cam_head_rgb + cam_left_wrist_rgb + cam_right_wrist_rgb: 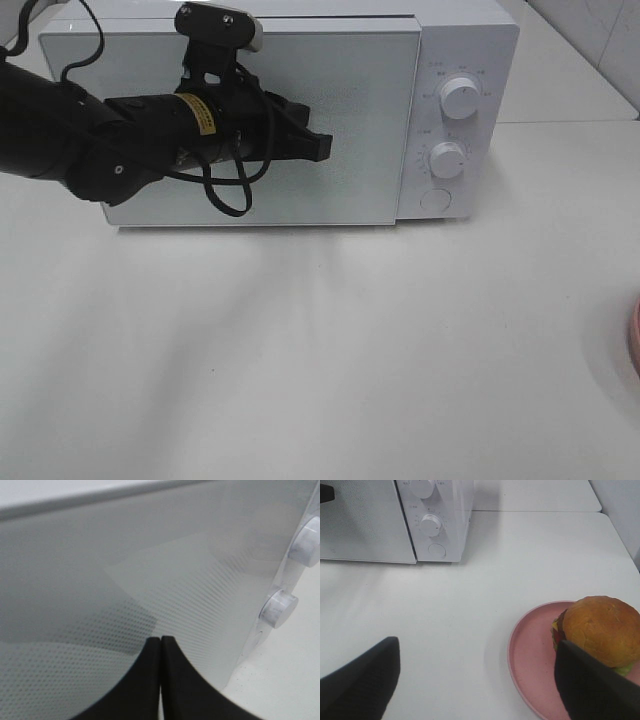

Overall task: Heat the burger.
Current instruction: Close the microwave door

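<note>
A white microwave (300, 110) stands at the 12 o'clock side of the white table (330, 360) in the high view, its door (330, 90) shut and filling most of its front. At the 3 o'clock end of that front sits the control panel, with an upper knob (459, 97), a lower knob (447, 159) and a round button (437, 200) beneath them. A sliver of the pink plate (635, 340) shows at the table's 3 o'clock edge in the high view.

The burger (597, 630) sits on that plate (532, 655), well apart from the microwave; the right wrist view shows its golden bun, with red and yellow filling at the side. The shut door stands between the burger and the oven's inside.

The left arm (80, 140) reaches in from 9 o'clock, lying nearly level across the door, a black cable (228, 190) looping below it. The left gripper (161, 645) points toward 3 o'clock with its two black fingers (145, 680) pressed together, holding nothing; its tip seems to be just at the door's surface, though contact is hard to judge.

The right gripper (475, 680) hangs above the table beside the plate, its fingers (365, 675) spread wide, one of them overlapping the burger's near edge in its wrist view. It grips nothing.
</note>
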